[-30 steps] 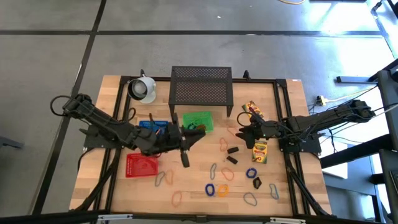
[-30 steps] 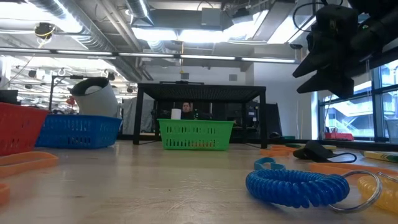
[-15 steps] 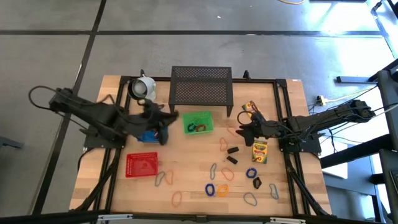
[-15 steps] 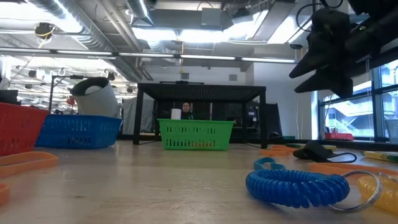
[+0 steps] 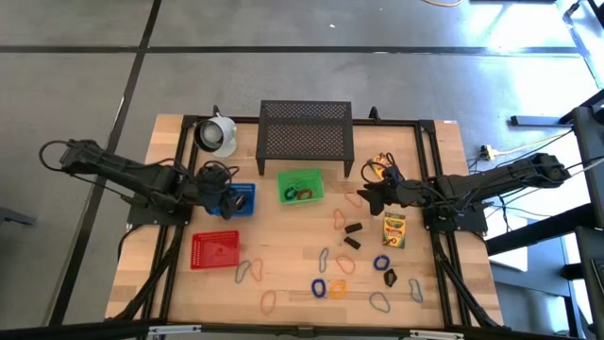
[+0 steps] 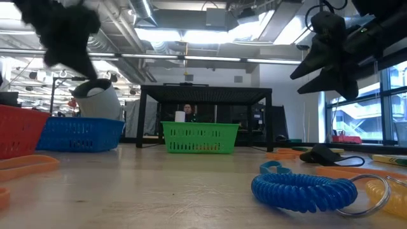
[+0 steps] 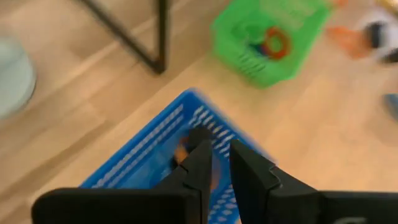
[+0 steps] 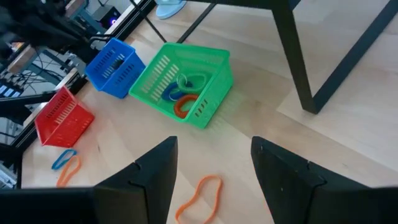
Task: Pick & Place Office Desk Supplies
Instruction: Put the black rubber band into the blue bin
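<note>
Left gripper (image 7: 214,163) hangs directly above the blue basket (image 7: 146,155), fingers nearly closed and seemingly empty, suggesting a drop-off; right gripper (image 8: 211,168), spread wide and empty, lines up on the orange band (image 8: 200,198) just ahead.

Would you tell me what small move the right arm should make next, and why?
Probably lower the right gripper onto the orange rubber band: its jaws stand open and the band lies loose below them. The left gripper hangs over the blue basket.
</note>
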